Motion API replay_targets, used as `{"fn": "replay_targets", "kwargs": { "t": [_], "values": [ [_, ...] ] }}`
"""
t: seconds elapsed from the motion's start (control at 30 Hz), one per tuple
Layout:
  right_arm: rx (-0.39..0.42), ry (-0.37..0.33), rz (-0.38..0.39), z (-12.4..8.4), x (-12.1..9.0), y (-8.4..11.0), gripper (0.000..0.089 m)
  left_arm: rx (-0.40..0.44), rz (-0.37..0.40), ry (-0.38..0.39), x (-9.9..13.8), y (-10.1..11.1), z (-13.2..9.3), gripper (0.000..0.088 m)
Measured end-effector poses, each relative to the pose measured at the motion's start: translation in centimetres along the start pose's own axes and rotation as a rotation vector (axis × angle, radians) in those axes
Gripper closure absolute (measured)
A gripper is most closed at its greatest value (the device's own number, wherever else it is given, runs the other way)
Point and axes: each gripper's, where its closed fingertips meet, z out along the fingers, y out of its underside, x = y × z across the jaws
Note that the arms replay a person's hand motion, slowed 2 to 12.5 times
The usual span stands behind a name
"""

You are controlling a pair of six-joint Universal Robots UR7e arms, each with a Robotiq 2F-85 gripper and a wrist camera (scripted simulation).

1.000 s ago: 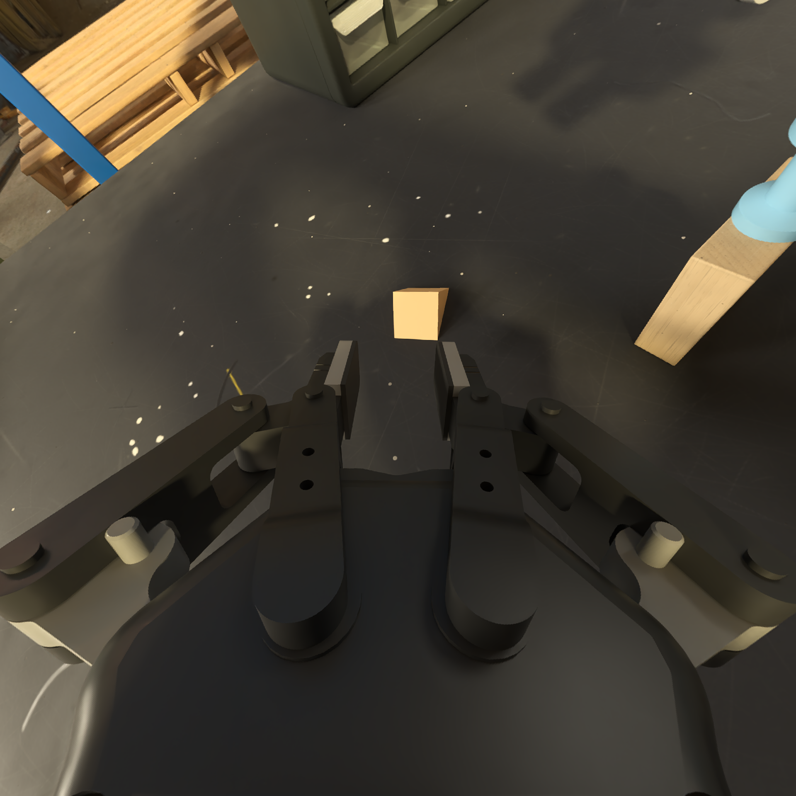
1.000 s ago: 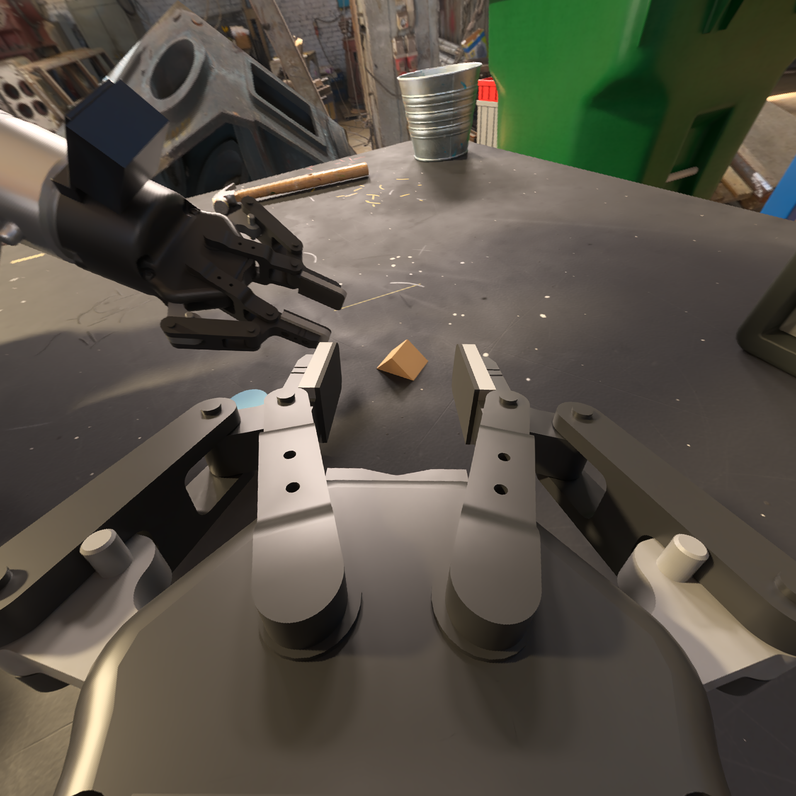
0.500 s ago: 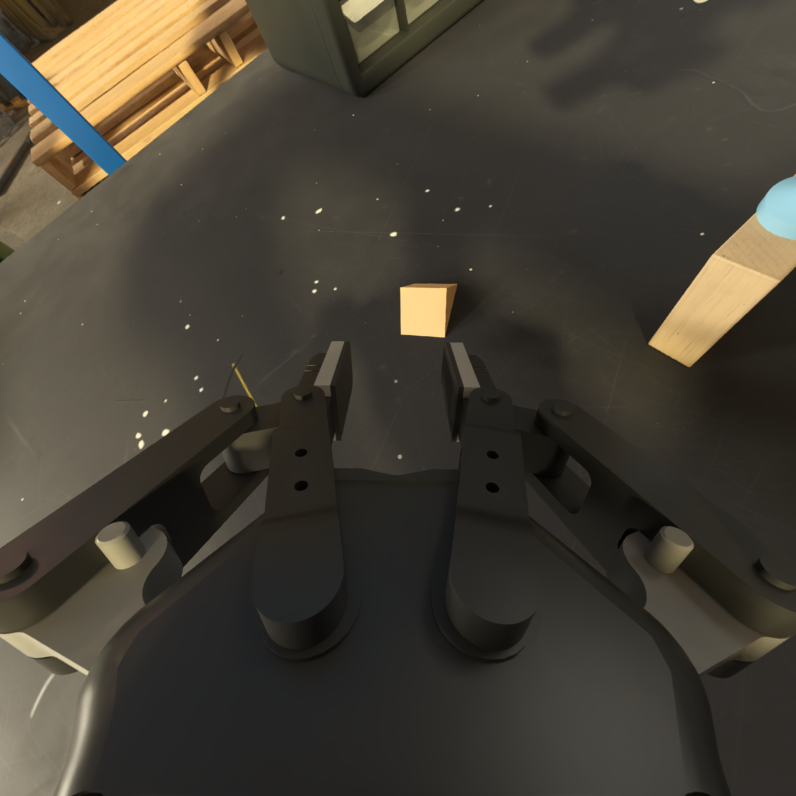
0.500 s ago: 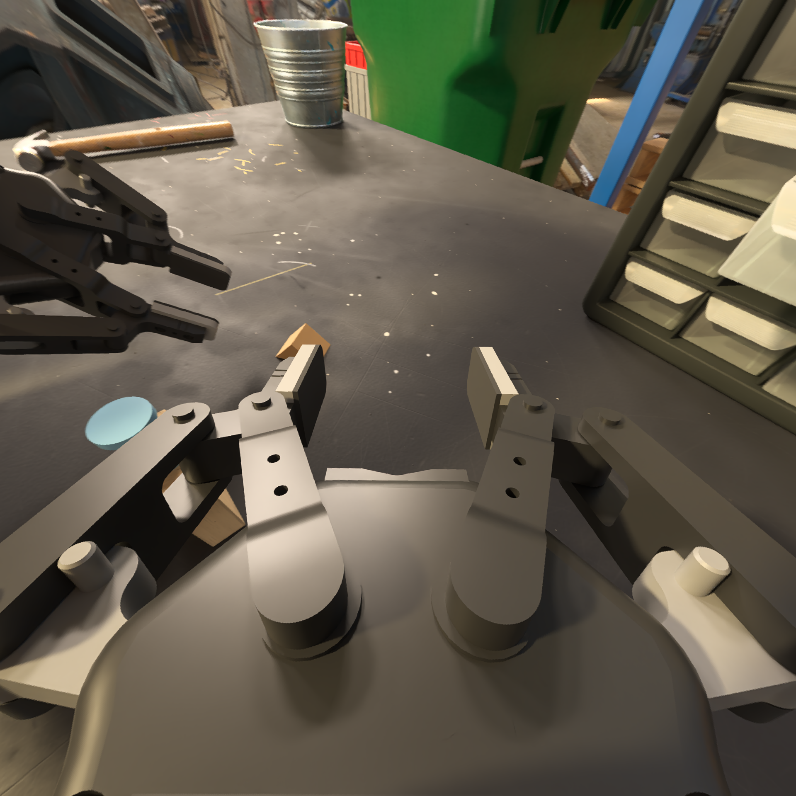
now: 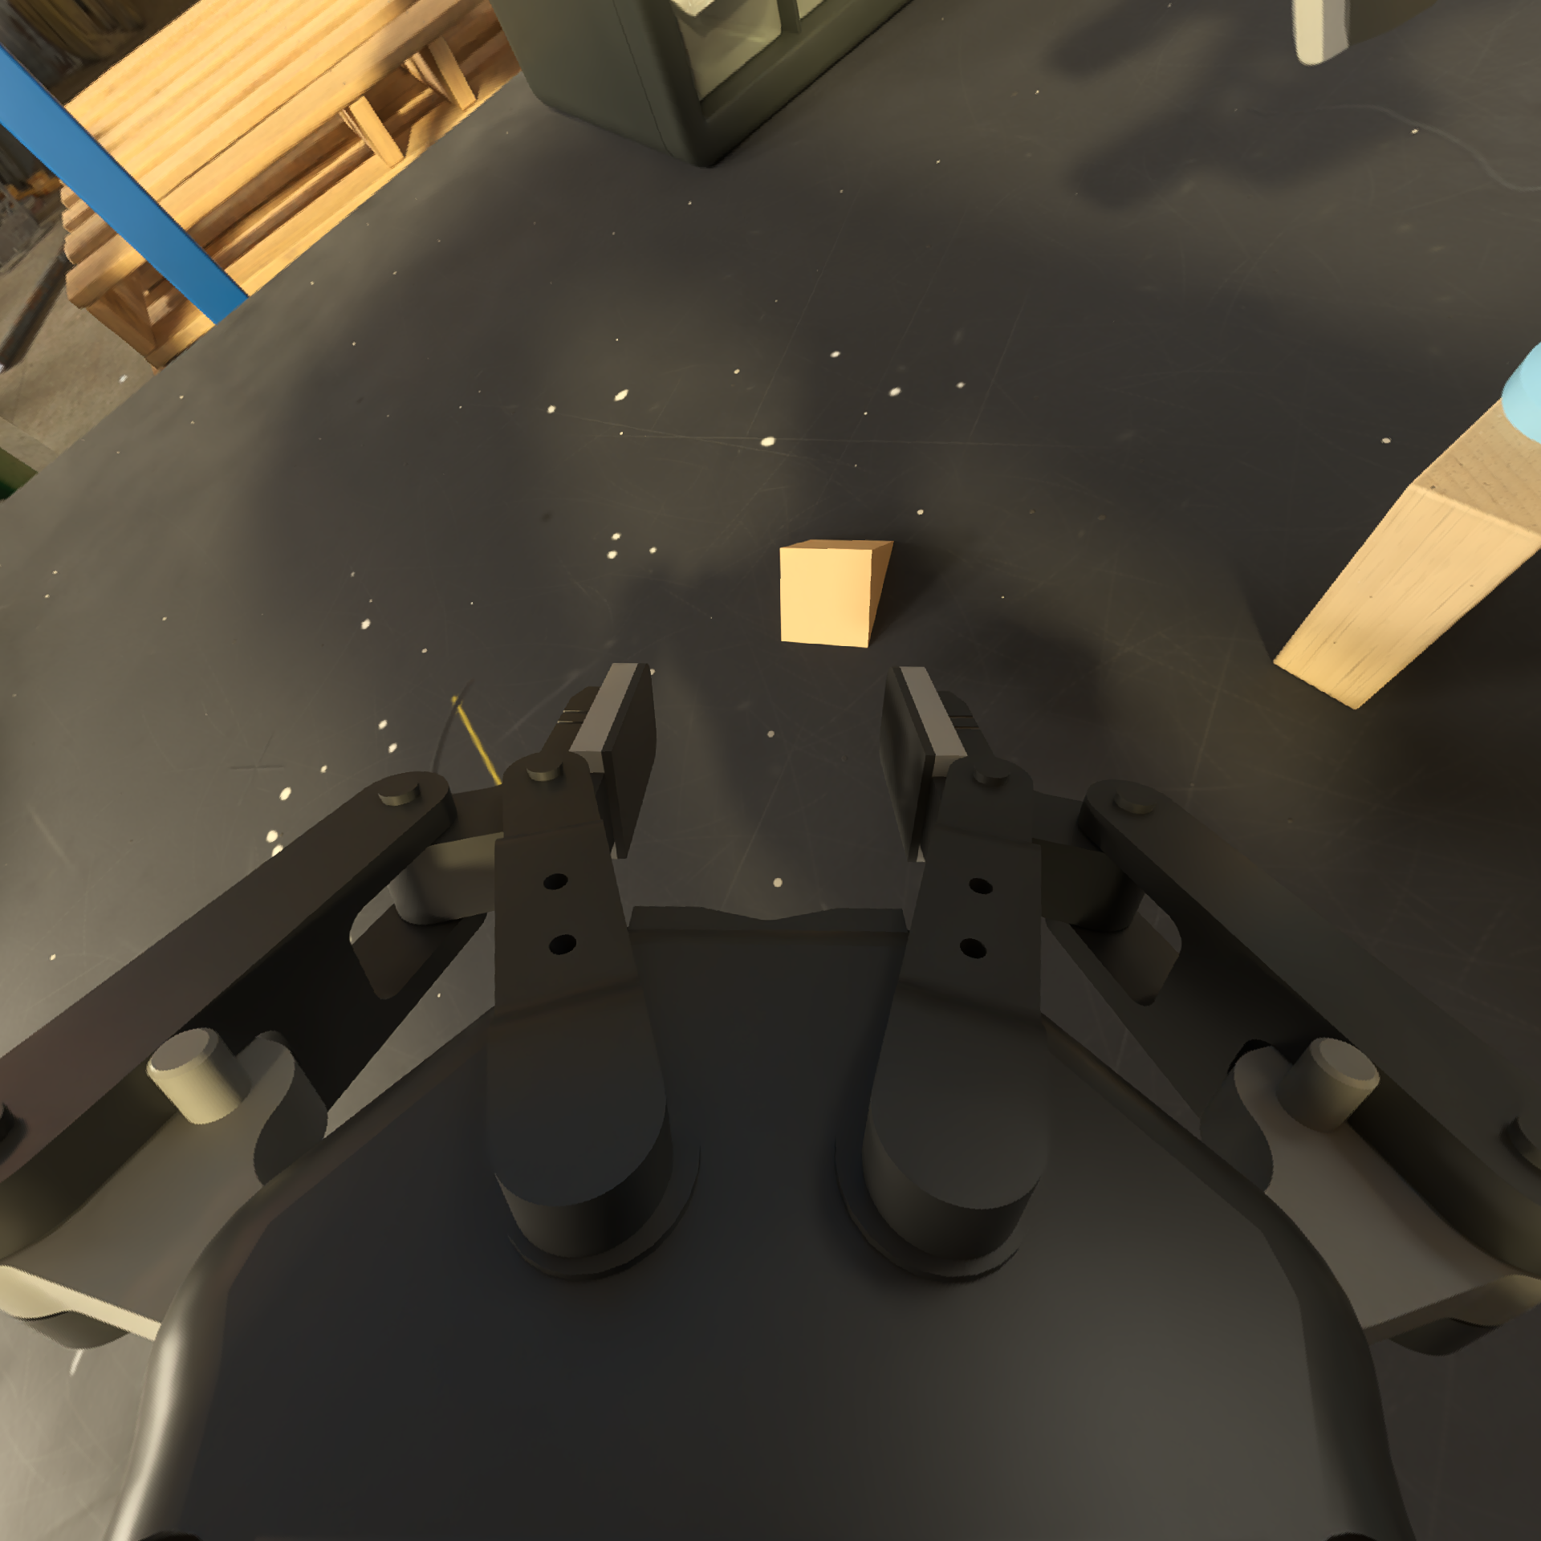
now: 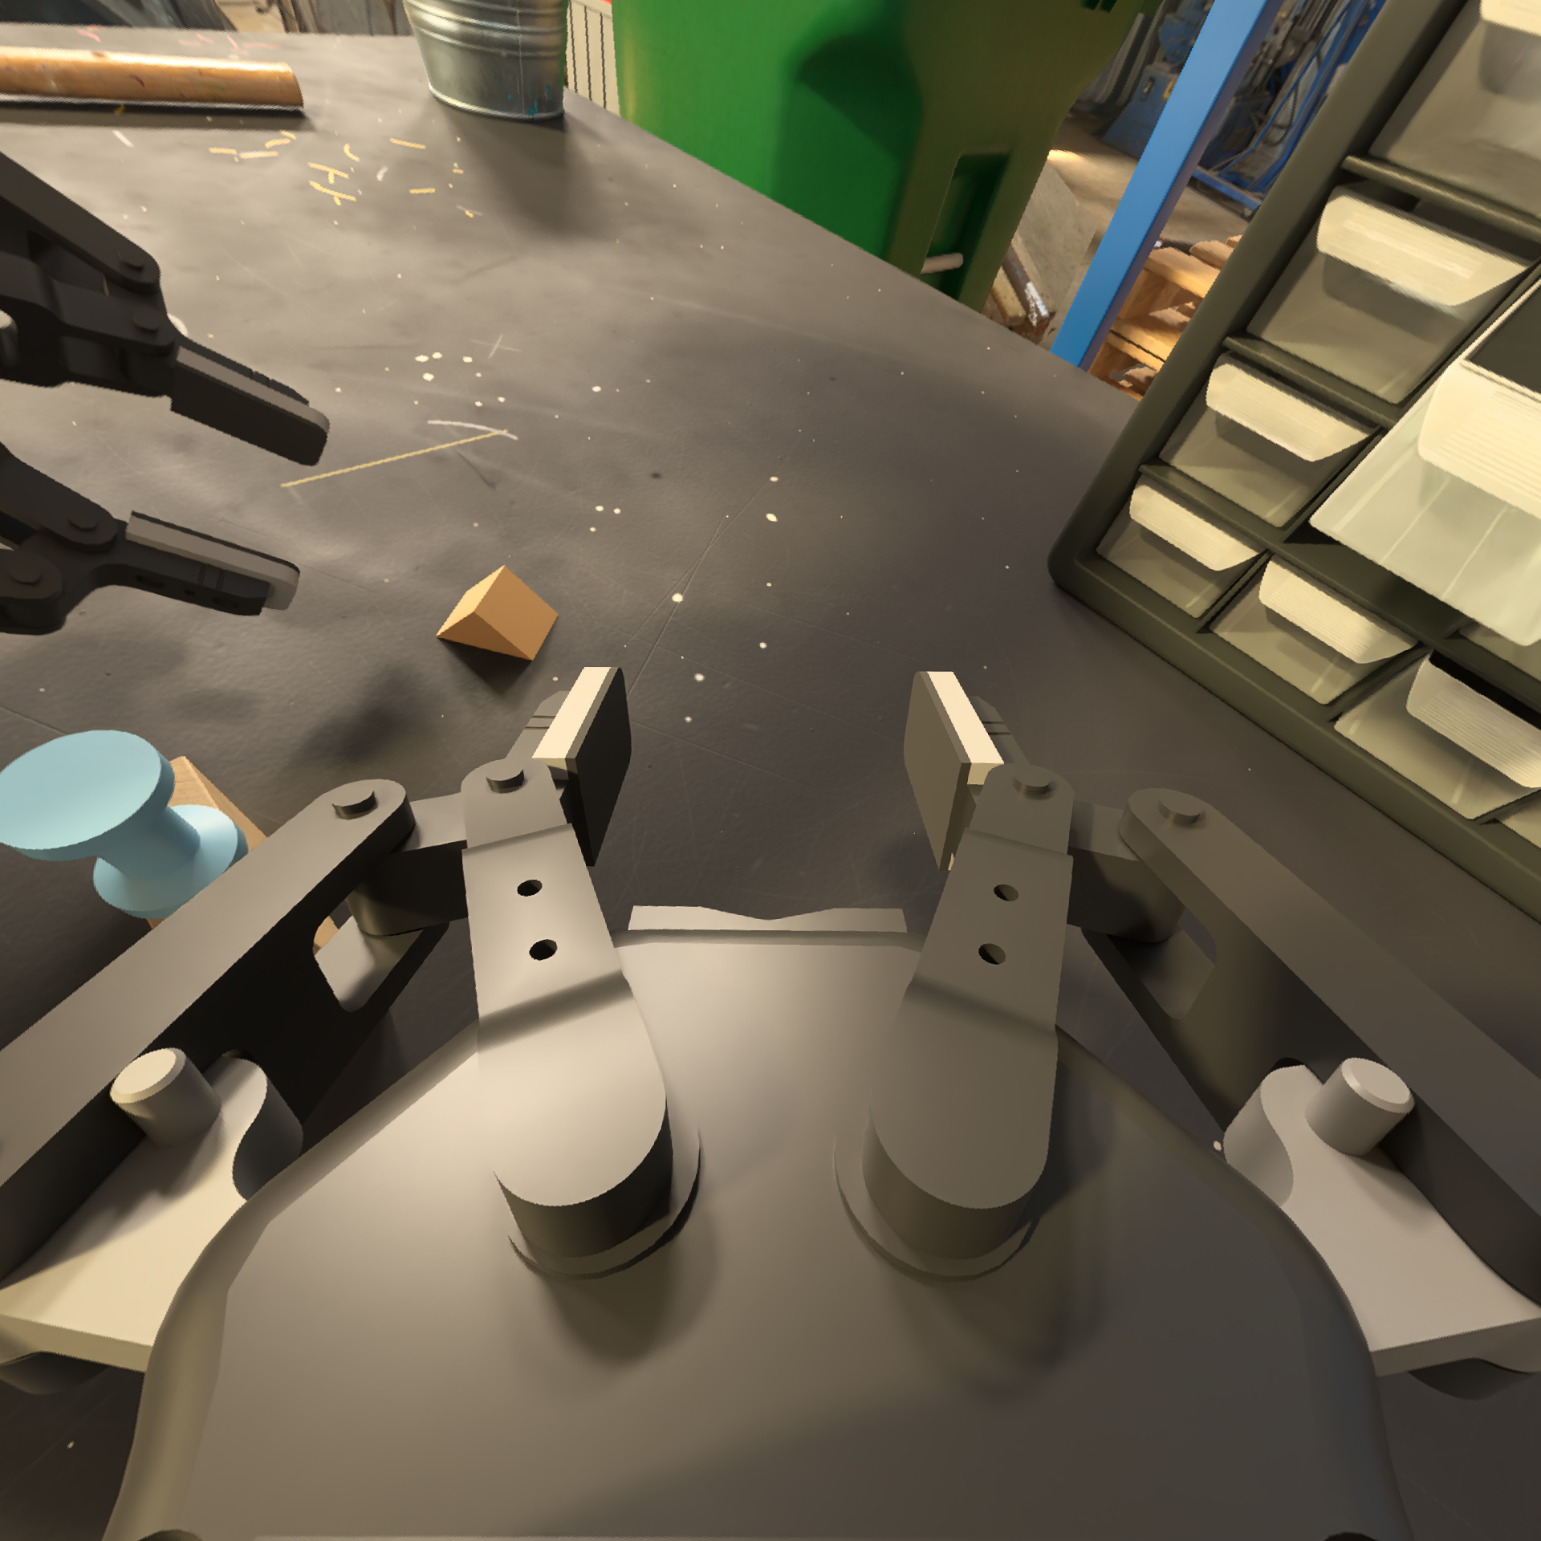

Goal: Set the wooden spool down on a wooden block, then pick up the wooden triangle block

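The wooden triangle block (image 5: pixel 830 594) lies on the dark table just beyond my left gripper (image 5: pixel 771 734), which is open and empty. It also shows in the right wrist view (image 6: pixel 498 617), left of and beyond my right gripper (image 6: pixel 767 734), which is open and empty. The light blue spool (image 6: pixel 117 813) stands on a long pale wooden block (image 5: pixel 1418 575), whose top (image 6: pixel 200 792) shows under it at the left edge of the right wrist view. A sliver of the spool (image 5: pixel 1524 409) shows at the right edge of the left wrist view. The left gripper (image 6: pixel 250 509) hovers open left of the triangle.
A grey drawer cabinet (image 6: pixel 1351 467) stands at the right; it also shows at the top of the left wrist view (image 5: pixel 692 75). A metal bucket (image 6: pixel 492 50) and a hammer handle (image 6: pixel 150 79) lie at the far side. A green machine (image 6: pixel 842 108) and stacked timber (image 5: pixel 250 150) stand beyond the table edge.
My left gripper has opened wider and drawn slightly nearer the triangle block. My right gripper has swung right, away from the spool on the block, and opened wider.
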Motion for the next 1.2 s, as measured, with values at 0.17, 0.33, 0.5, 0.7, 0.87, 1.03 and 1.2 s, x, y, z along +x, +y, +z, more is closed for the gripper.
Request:
{"fn": "replay_targets", "kwargs": {
  "t": [0.17, 0.33, 0.5, 0.7, 0.87, 1.03, 1.2],
  "values": [
    [-0.036, 0.006, -0.017, 0.3, -0.2, 0.5, 0.0296, -0.001, -0.006, 0.002, 0.0, 0.0, 0.0, 0.039],
    [-0.059, 0.007, -0.019, 0.6, -0.3, 0.9, 0.0291, -0.005, -0.016, 0.004, -0.1, 0.0, 0.1, 0.039],
    [-0.071, 0.001, -0.01, 0.7, -0.4, 1.2, 0.029, -0.013, -0.027, 0.005, -0.2, 0.1, 0.3, 0.039],
    [-0.079, 0.003, 0.007, 0.7, -0.1, 1.4, 0.0291, -0.024, -0.032, 0.003, -0.4, 0.1, 0.7, 0.039],
    [-0.076, 0.003, 0.016, 0.6, 0.1, 1.3, 0.0294, -0.032, -0.026, -0.007, -0.6, 0.0, 1.1, 0.039],
    [-0.072, 0.004, 0.024, 0.5, 0.2, 1.3, 0.0305, -0.047, -0.013, -0.011, -0.6, -0.1, 1.6, 0.0385],
    [-0.072, 0.002, 0.034, 0.5, 0.3, 1.4, 0.0312, -0.068, 0.003, -0.012, -0.6, 0.0, 2.2, 0.037]
  ]
}}
